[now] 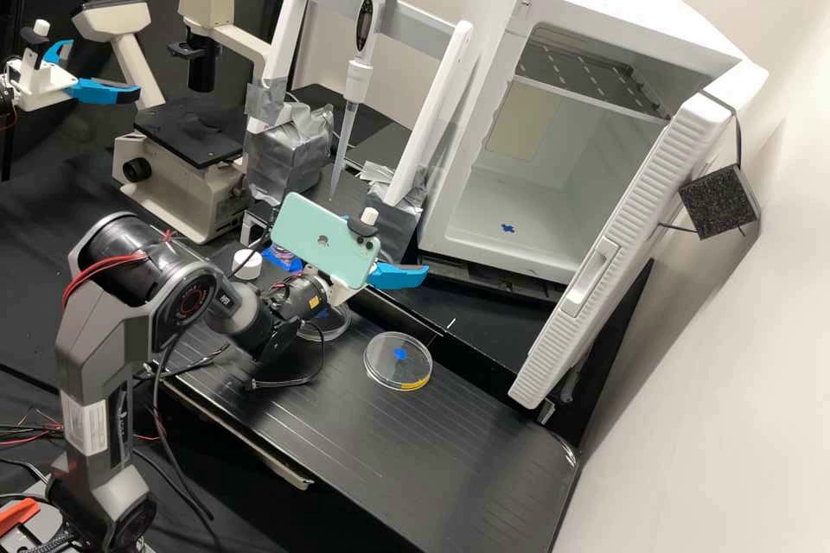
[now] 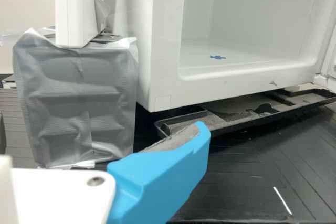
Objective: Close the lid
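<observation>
Shows a white lid (image 1: 644,190), door-like, swung wide open from the white cabinet (image 1: 461,235) beyond the worktop's (image 1: 450,467) far edge, towards its right corner. Stands with its long axis upright, slanting from upper right to lower left in the high view, lower end close to that edge. Turns a ribbed face, with a handle (image 1: 592,278) set lengthwise, out towards the worktop.

Puts the gripper (image 1: 396,276) above the far edge, fingers pointing right, well apart from the lid. Has jaws set wide, with a grey pad (image 2: 181,139) exposed along one inner face in the wrist view.

Bears near the worktop's far edge a round clear dish (image 1: 398,361), and farther left a second dish (image 1: 327,333). Includes, past that edge, a pipette (image 1: 359,78) hanging tip down and a microscope (image 1: 186,125).
</observation>
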Motion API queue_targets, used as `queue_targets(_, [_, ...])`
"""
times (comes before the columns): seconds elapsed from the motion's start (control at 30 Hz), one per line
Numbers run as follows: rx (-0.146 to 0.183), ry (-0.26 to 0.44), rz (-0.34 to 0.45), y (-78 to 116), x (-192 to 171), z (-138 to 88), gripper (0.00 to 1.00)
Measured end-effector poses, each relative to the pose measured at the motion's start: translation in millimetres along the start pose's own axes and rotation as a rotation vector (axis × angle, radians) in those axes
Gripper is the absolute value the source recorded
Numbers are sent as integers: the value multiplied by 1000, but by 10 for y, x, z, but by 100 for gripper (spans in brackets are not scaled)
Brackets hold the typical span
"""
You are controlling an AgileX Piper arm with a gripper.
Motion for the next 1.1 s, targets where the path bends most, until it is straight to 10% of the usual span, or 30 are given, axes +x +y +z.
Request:
queue_targets(0.43, [-16,-8,25,44,-115,110,100])
queue_targets(1.1, [38,-99,286,661,-1309,723,100])
